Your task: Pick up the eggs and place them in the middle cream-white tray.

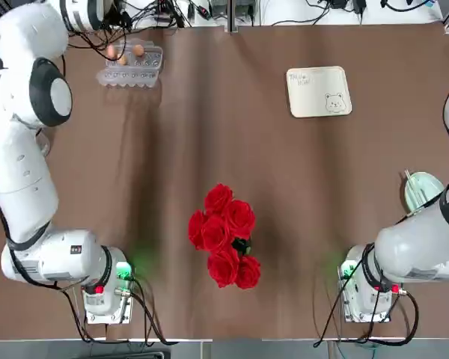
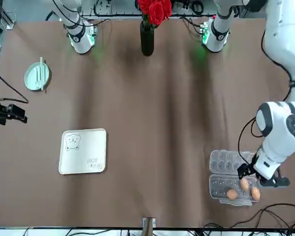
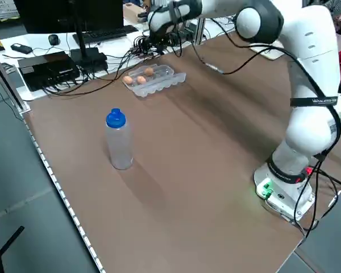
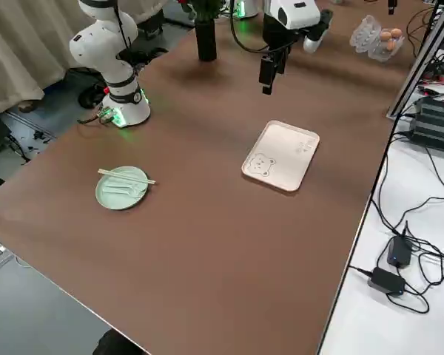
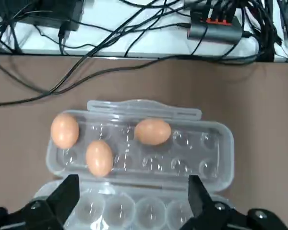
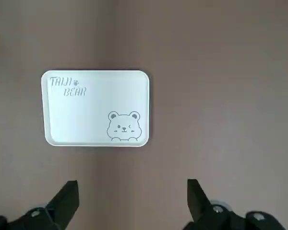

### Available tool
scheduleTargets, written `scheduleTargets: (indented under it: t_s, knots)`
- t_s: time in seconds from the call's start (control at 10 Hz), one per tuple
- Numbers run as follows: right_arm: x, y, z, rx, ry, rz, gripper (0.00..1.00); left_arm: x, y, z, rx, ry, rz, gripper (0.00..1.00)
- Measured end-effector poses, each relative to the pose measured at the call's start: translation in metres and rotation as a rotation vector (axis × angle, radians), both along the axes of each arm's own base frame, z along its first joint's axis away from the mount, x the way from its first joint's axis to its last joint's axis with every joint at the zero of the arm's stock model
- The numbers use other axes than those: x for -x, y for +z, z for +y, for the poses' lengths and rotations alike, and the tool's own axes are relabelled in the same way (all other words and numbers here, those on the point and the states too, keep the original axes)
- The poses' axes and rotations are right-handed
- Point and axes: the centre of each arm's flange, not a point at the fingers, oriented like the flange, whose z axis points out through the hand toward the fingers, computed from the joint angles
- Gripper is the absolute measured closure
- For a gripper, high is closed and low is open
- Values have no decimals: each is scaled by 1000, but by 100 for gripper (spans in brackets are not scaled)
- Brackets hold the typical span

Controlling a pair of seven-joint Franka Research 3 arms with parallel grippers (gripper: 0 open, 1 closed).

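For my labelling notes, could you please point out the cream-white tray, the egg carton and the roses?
cream-white tray [image 1: 314,97]: top view, blank centre.
egg carton [image 5: 201,158]: left wrist view, empty cups.
roses [image 1: 224,235]: top view, middle bloom.

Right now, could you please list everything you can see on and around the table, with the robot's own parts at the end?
Eggs: three, orange-brown, in the open clear carton.
Egg carton: one, clear plastic, far left corner of the table.
Tray: one, cream-white with bear drawing, far right part, nothing on it.
Roses: one red bunch in a dark vase, near middle between the arm bases.
Plate: one, pale green, with chopsticks across it, right edge.
Bottle: one, clear with blue cap, left edge.
Cables and electronics: several, dark, on the white surface beyond the table.
Left gripper: open, above the carton.
Right gripper: open, hanging above bare table near the tray.
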Motion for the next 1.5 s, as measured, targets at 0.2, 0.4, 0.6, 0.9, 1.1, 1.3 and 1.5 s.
scheduleTargets:
  t_s: [0.2,0.4,0.6,0.9,1.1,1.3,1.5]
  knots:
    - [0,0,1,0,2,0,0,-8,-26,-2,12,11,-97,0]
    - [0,0,2,-1,4,1,0,-12,-69,-8,22,8,-190,0]
    - [0,-1,2,-1,4,2,0,-10,-114,-10,28,7,-249,0]
    - [0,-1,2,-1,4,4,0,-8,-134,-10,25,5,-233,0]
    - [0,-1,2,-1,3,4,0,-7,-144,-9,22,5,-221,1]
    - [0,-1,2,-1,3,4,0,-5,-153,-7,17,7,-210,3]
    - [0,-1,2,-1,3,4,0,-4,-156,-6,16,6,-205,8]
